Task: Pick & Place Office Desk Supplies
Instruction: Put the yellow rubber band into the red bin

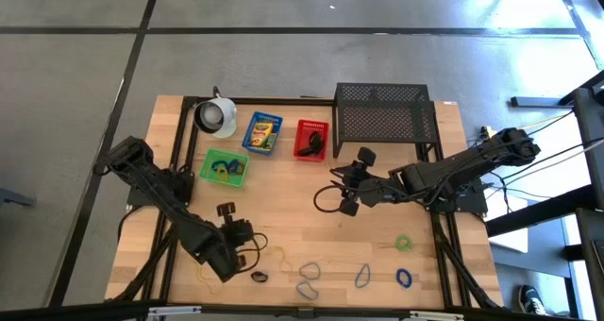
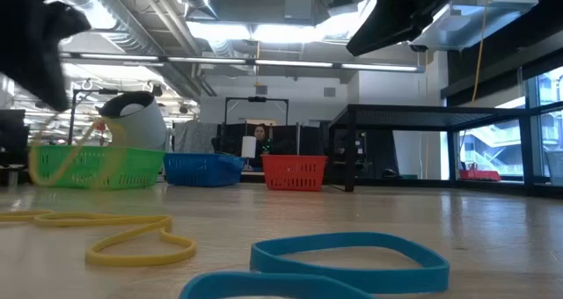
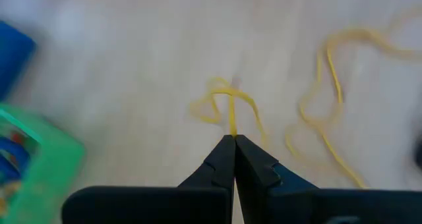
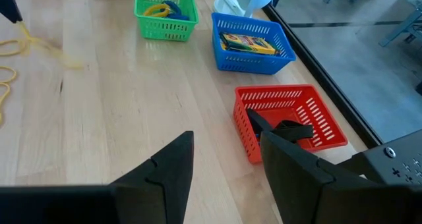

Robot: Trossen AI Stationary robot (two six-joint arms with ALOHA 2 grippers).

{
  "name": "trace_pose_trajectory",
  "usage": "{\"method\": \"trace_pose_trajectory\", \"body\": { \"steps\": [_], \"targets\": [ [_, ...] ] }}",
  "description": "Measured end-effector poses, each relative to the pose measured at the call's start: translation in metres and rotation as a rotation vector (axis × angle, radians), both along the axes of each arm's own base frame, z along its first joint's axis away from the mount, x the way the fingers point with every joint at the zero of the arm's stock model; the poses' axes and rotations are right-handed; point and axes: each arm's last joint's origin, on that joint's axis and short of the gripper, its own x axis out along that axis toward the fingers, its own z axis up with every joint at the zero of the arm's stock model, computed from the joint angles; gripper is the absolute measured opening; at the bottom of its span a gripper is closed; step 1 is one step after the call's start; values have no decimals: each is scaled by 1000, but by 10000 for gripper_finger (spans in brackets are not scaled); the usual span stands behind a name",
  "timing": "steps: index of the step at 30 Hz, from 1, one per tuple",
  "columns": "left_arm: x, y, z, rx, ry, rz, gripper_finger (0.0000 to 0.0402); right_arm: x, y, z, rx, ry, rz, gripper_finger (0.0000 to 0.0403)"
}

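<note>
The left gripper [image 3: 233, 140] is pinched together on a yellow rubber band [image 3: 227, 104], lifting it clear of the bench [image 1: 283, 194]; the loop dangles from the tips. It hangs on the near side of the green basket [image 1: 225, 167], which already holds bands, so that basket is probably where this one goes. A second yellow band [image 3: 333, 95] lies on the wood just beside. The right gripper [image 4: 224, 161] waits with jaws apart and empty, just in front of the red basket [image 4: 290, 122] holding dark clips. Beside it the blue basket [image 4: 252, 45] holds a crayon box. More loops lie loose along the bench's front edge.
</note>
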Motion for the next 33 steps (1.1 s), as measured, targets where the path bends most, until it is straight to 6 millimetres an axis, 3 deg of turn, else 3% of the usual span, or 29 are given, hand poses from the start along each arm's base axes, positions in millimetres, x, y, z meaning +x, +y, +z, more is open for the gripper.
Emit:
{"method": "trace_pose_trajectory", "body": {
  "steps": [17, 25, 33],
  "targets": [
    [13, -9, 19, 407, -514, 5, 1, 0, 0, 0, -1, 1, 1, 178],
    [22, -17, 29, 499, -625, 13, 2, 0, 0, 0, -6, 3, 4, 178],
    [31, -21, 36, 487, -673, 28, 2, 0, 0, 0, -6, 3, 4, 178]
  ]
}}
